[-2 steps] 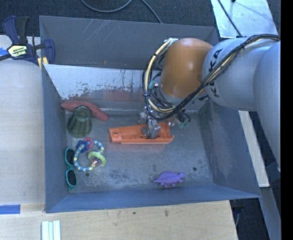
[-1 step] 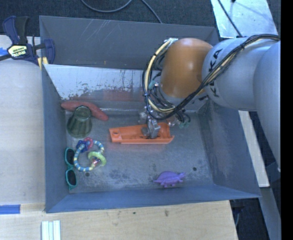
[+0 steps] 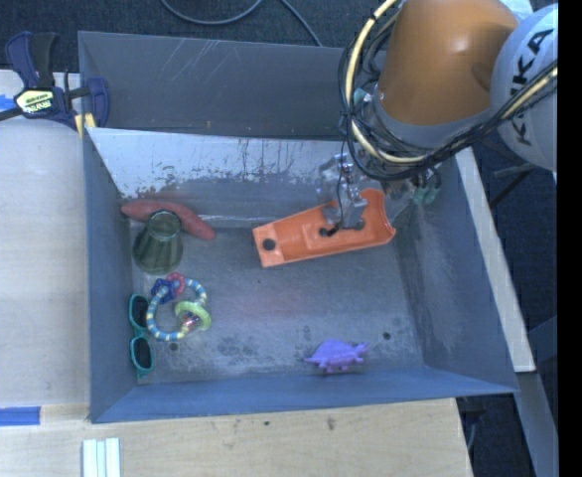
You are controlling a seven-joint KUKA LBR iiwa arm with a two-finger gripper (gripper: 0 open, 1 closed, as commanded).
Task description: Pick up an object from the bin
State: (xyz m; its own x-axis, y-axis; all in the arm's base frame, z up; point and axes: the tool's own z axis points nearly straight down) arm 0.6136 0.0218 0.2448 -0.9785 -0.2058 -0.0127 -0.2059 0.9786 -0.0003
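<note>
- At the left, a dark green cup (image 3: 158, 242) sits just beside a reddish curved piece (image 3: 168, 213). Nearer lie a beaded ring toy (image 3: 177, 306) and teal sunglasses (image 3: 138, 336).
- Centre-right, toward the far wall, lies a flat orange plastic piece (image 3: 296, 241). Its long axis runs left to right, and the broader right end is angled slightly farther away.
- A purple dinosaur toy (image 3: 338, 356) lies by the near wall.
- The gripper (image 3: 339, 215) is down over the orange piece's right half. Whether it is spread or pressed together cannot be told.
- The arm (image 3: 534, 48) reads "KUKA".
</note>
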